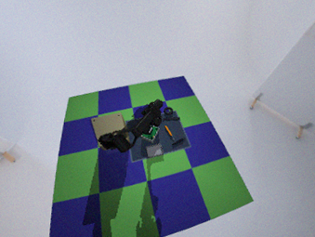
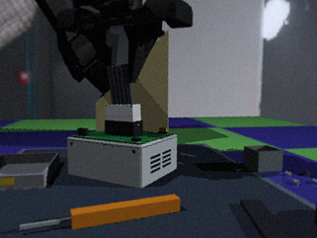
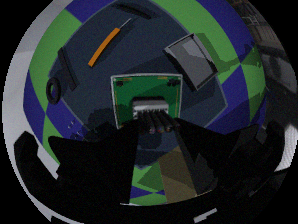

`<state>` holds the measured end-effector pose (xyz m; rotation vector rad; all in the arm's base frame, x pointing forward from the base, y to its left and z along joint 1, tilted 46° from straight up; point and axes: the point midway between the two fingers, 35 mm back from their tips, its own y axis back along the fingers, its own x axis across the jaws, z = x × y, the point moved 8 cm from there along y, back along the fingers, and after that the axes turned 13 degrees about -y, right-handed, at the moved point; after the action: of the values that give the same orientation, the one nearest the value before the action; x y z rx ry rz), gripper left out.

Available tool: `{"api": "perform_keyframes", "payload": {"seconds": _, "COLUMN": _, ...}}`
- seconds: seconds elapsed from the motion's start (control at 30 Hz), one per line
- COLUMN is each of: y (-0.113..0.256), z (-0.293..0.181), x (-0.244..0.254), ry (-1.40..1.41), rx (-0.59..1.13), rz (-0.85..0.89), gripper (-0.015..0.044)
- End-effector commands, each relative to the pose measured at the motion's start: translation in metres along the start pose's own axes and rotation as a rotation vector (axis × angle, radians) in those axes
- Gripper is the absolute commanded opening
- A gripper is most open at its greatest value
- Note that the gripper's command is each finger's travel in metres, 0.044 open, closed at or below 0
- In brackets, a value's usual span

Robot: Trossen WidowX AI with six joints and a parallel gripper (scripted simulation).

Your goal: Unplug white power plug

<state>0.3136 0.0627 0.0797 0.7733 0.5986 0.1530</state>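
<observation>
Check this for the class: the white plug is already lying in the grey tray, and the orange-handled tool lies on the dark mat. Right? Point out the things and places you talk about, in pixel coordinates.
Not quite: the exterior view shows the white plug [image 2: 124,112] [image 3: 150,106] in its socket, not the tray.

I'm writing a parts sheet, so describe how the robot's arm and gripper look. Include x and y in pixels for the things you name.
The arm [image 1: 144,125] is black or very dark all over, built of chunky, angular segments with bulky joints. The gripper [image 2: 123,83] [image 3: 156,123] is equally dark, with two angular jaws narrowing downward. In this dim light, I cannot make out any markings or cables on either.
</observation>
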Motion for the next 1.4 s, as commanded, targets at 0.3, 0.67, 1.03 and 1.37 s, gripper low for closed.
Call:
{"api": "perform_keyframes", "payload": {"seconds": 0.3, "y": -0.004, "z": 0.0, "x": 0.0, "ry": 0.001, "rx": -0.006, "rz": 0.028, "gripper": 0.0236}}
{"api": "perform_keyframes", "payload": {"seconds": 0.67, "y": -0.014, "z": 0.0, "x": 0.001, "ry": 0.001, "rx": -0.006, "rz": 0.028, "gripper": 0.0251}}
{"api": "perform_keyframes", "payload": {"seconds": 1.03, "y": -0.022, "z": 0.0, "x": 0.001, "ry": 0.001, "rx": -0.006, "rz": 0.028, "gripper": 0.0173}}
{"api": "perform_keyframes", "payload": {"seconds": 1.37, "y": -0.022, "z": 0.0, "x": 0.001, "ry": 0.001, "rx": -0.006, "rz": 0.028, "gripper": 0.0}}
